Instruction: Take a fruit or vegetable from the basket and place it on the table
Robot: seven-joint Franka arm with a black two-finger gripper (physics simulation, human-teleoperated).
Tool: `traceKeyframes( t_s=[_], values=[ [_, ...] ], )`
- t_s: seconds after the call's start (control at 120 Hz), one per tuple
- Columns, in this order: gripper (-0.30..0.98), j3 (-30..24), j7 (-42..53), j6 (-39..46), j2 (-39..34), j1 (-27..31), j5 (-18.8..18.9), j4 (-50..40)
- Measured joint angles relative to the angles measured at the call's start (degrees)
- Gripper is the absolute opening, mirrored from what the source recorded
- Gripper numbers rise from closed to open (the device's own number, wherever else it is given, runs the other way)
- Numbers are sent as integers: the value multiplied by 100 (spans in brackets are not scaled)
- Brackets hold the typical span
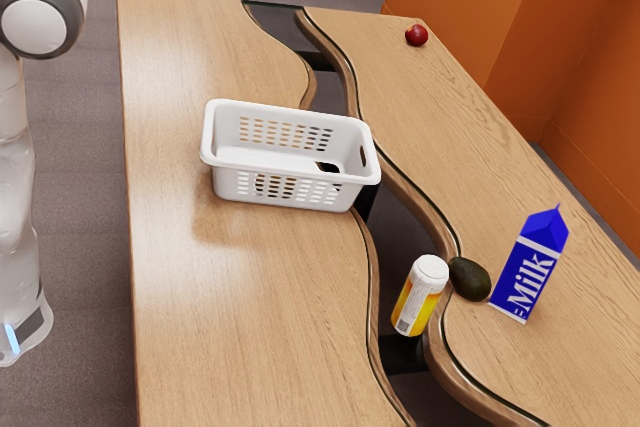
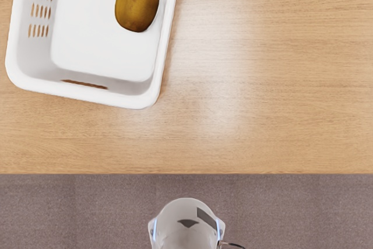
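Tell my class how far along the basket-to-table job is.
Done: nothing I can confirm. The avocado and red fruit are on the table, but whether either came from the basket, I cannot tell.
In hand: no held item is visible in the wrist view.
Left: the brown oval fruit lies in the basket, so grasping, lifting and placing it probably remain.

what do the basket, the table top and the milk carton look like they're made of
The basket looks like white moulded plastic, smooth, with rounded rims and slots through its walls. The table top seems to be pale wood or wood veneer with a sheen: fine grain and a soft glare show. The milk carton is probably coated card, judging by its folded, peaked top and printed blue-and-white sides.
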Motion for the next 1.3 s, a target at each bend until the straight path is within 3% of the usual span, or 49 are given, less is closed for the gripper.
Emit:
traceKeyframes(
  t_s=[0.758, 1.3],
  values=[
    [69, 0, 0, 3054, 1, 0, 0, -3049],
    [69, 0, 0, 4738, 1, 1, 0, -4541]
  ],
)
